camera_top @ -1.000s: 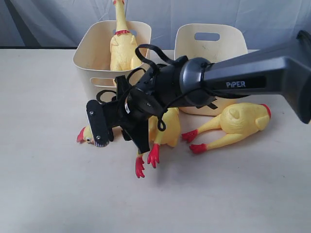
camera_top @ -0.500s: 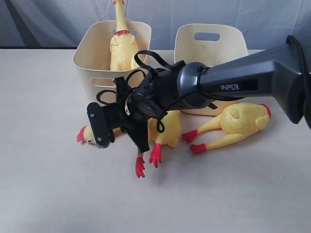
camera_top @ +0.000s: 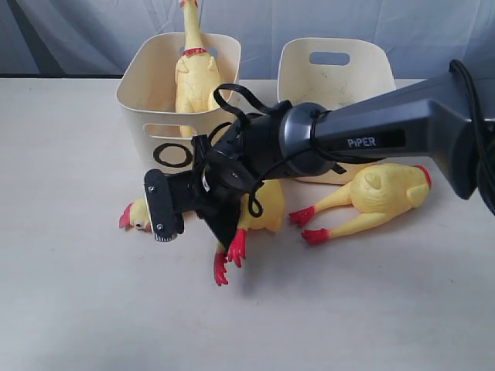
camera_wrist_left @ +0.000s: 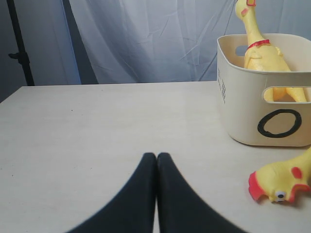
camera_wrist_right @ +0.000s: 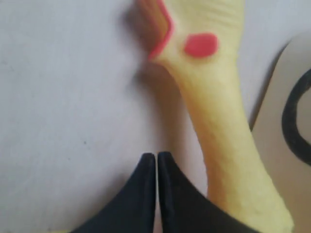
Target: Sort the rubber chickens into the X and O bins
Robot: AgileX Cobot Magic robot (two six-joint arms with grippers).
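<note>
A rubber chicken [camera_top: 267, 207] lies on the table in front of the bins, its head [camera_top: 134, 216] to the left and its red feet toward the front. My right gripper [camera_wrist_right: 156, 155] is low over its neck [camera_wrist_right: 223, 126]. The jaws are shut with nothing between them, and the neck lies beside them. A second chicken [camera_top: 379, 193] lies to the right. Another chicken [camera_top: 193, 73] stands in the O bin [camera_top: 143, 100]. The matching cream bin [camera_top: 336, 73] stands to its right, its mark hidden. My left gripper [camera_wrist_left: 156, 155] is shut and empty over bare table, left of the O bin [camera_wrist_left: 243, 107].
The right arm [camera_top: 387, 127] stretches across the front of both bins from the right edge. A pale curtain hangs behind the table. Bare tabletop [camera_top: 77, 294] lies left of and in front of the chickens.
My right gripper's jaws have closed from half open. The gripper has dropped a little, uncovering the O mark, and the chicken under it has shifted slightly.
</note>
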